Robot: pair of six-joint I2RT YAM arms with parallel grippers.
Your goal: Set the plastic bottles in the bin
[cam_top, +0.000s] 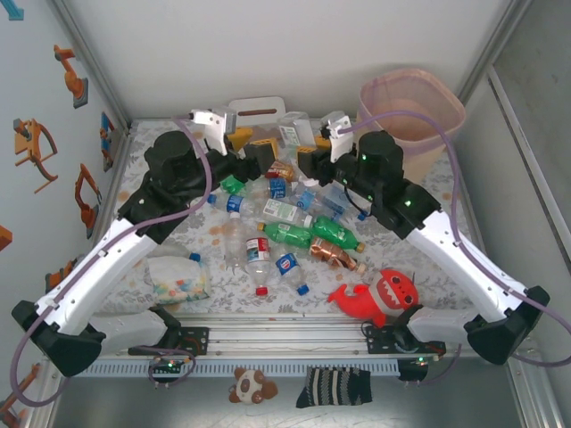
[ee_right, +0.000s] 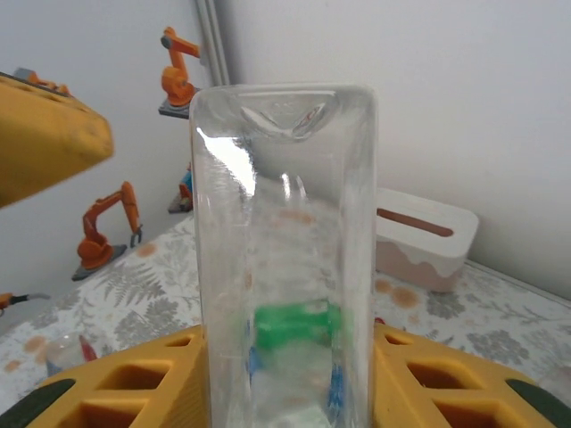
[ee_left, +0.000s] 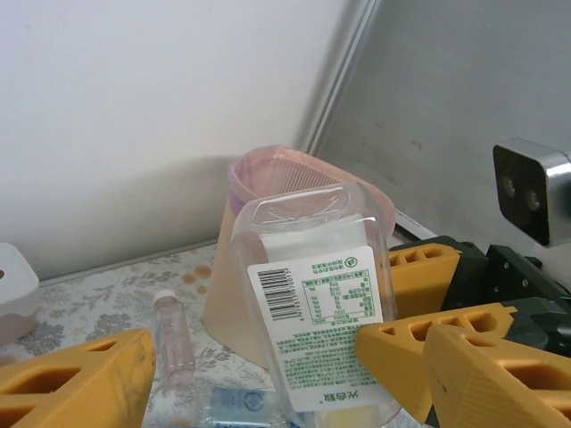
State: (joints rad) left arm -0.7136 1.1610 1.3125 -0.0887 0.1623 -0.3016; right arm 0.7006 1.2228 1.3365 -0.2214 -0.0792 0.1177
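**Clear bottle held up between the two arms, bin waiting at the right rear**

At the far left of the bench [cam_top: 223, 299] a clear bag of pastel bits [cam_top: 176, 278] lies by the left arm, out of the way. The left gripper [ee_left: 287, 357] stands open around the clear bottle [ee_left: 308, 294]. Its left finger sits well off the plastic, with a gap through which a small pinkish bottle [ee_left: 171, 339] shows on the cloth. Just to its right, the right gripper [ee_right: 290, 357] is clamped on that same bottle, a yellow finger pressed to each flat side. The bottle stands upright above it, base uppermost.

This looks to me like a handover. The bin [cam_top: 412, 73] is on the right arm's side, so the right arm is the sensible one to carry the bottle there.

Below the grippers, the loose bottles [cam_top: 287, 234] are still heaped in the middle of the bench, and a white slotted box [cam_top: 254, 111] stands behind. A red plush shark [cam_top: 379, 299] lies at the right front.

The bin sits hard in the back right corner, near the rear wall and the metal frame. The open room is on its near left side, the side the right gripper is on. The right arm's purple cable [cam_top: 401, 114] arcs across the bin's mouth and might brush the liner
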